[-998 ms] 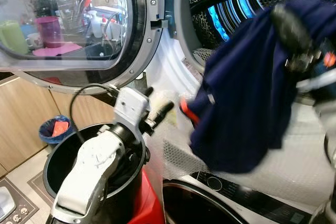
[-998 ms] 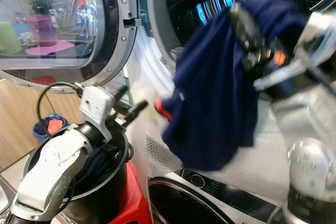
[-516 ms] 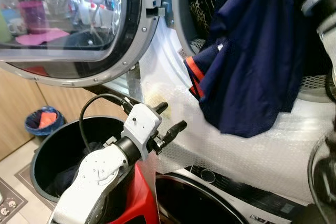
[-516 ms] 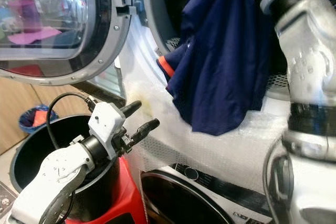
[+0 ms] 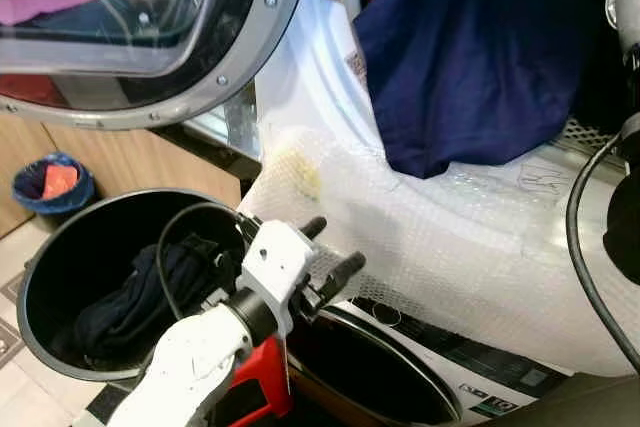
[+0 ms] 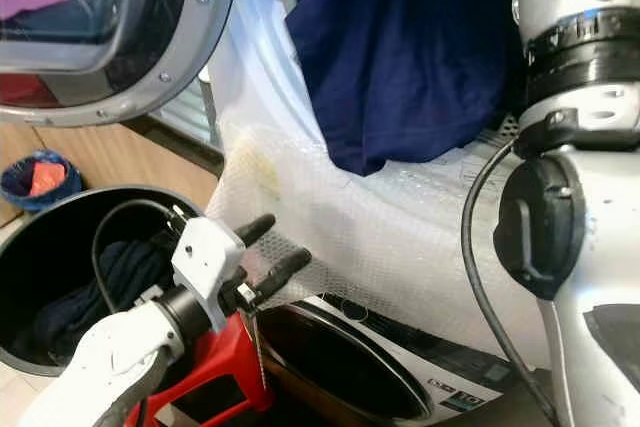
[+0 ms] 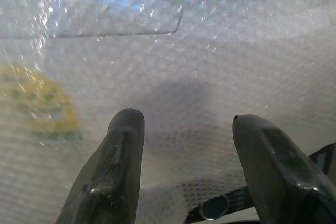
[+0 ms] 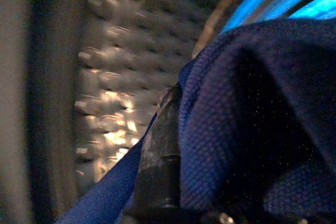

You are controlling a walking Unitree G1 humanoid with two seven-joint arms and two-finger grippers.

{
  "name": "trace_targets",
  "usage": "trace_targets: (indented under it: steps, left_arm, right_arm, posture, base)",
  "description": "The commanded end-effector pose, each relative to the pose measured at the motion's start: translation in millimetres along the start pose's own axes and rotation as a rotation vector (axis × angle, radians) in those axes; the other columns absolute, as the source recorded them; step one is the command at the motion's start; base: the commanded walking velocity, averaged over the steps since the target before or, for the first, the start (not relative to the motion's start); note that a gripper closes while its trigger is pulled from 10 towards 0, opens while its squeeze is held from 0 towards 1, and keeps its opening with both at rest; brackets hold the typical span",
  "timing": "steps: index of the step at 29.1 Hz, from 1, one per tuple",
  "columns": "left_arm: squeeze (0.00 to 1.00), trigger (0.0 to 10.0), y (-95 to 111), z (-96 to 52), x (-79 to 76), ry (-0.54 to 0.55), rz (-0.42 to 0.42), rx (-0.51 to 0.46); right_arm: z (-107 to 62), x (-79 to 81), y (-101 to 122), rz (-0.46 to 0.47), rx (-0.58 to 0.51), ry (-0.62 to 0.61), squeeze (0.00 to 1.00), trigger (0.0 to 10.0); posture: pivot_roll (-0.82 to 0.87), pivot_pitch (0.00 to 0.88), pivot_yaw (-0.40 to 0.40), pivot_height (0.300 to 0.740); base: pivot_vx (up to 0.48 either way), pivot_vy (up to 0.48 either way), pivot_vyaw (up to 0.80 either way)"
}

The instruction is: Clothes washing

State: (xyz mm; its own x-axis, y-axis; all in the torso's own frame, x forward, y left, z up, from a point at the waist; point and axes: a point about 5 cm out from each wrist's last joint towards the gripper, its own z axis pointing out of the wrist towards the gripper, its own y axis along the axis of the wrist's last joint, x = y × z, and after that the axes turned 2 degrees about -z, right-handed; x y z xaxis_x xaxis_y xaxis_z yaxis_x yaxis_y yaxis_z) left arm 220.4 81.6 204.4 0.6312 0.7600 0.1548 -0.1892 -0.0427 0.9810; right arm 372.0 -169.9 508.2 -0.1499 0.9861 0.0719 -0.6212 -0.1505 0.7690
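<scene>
Navy blue garment (image 5: 470, 57), upper right of frame: hangs crumpled over washer drum (image 8: 105, 98) opening. More dark clothes (image 5: 140, 292) heaped in black bucket (image 5: 45, 347), lower left.

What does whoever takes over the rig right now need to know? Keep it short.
Right gripper: inside the drum, shut on the navy garment, which hangs over the washer's door opening down to the bubble wrap.
Left gripper: open, holding nothing, beside the black bucket, fingers facing the bubble wrap.
Done: one garment at the drum mouth.
Left: release it inside; dark clothes remain in the bucket; washer door is open.
</scene>
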Motion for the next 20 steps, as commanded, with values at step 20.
trace_targets:
  steps: [20]
  left_arm:
    - [0.0, 10.0, 0, -13.0, -24.0, 0.068, -0.086, 0.041]
  right_arm:
    - [-6.1, -51.7, 42, -0.01, -0.172, -0.415, 0.0, 10.0]
  posture:
    - [0.03, 0.265, -0.237, 0.74]
  base:
    - [0.0, 0.0, 0.0]
